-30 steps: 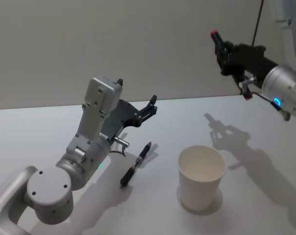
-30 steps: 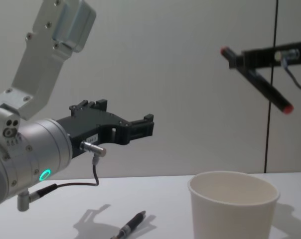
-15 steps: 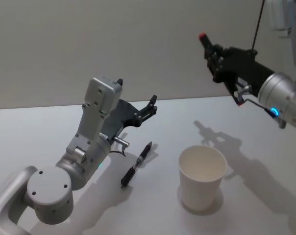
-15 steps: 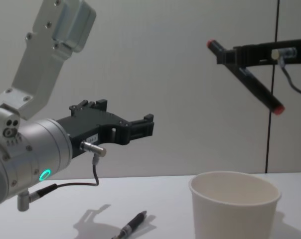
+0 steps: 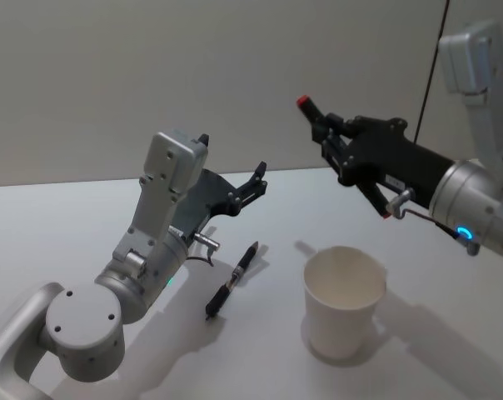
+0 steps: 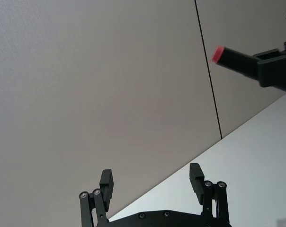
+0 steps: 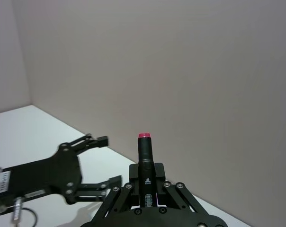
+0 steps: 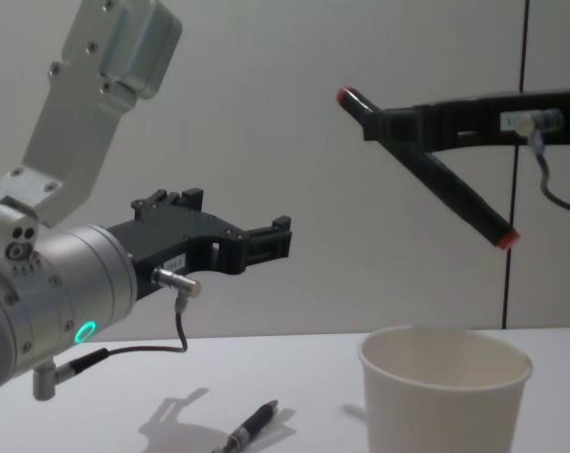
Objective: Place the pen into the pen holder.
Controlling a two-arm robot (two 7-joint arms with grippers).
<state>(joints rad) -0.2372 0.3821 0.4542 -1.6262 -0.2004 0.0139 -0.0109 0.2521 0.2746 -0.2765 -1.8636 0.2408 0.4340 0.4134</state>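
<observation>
The pen (image 8: 455, 195), a black cylindrical marker with a red tip at each end, is lifted but not yet in the pen holder, so I judge the task about half done.

Nearest the robot, the pen holder (image 5: 341, 321), a plain white paper cup with a rolled rim, stands upright and empty on the white table (image 5: 68, 217). Just to its left a second, slimmer black pen (image 5: 232, 281) lies flat on the table, apart from the cup and touched by nothing. Above and behind that pen hangs the left gripper (image 6: 151, 175), its fingers spread apart and holding nothing; it looks idle.

Farther off and higher, the right gripper (image 7: 146, 171) has its fingers clamped on the marker's upper half. The marker is tilted, its lower red tip pointing down toward the right side of the cup's mouth and well clear of the rim. Whether the tip is squarely over the opening I cannot tell.

What seems left: centre the tip over the mouth, lower it inside, and let go.
</observation>
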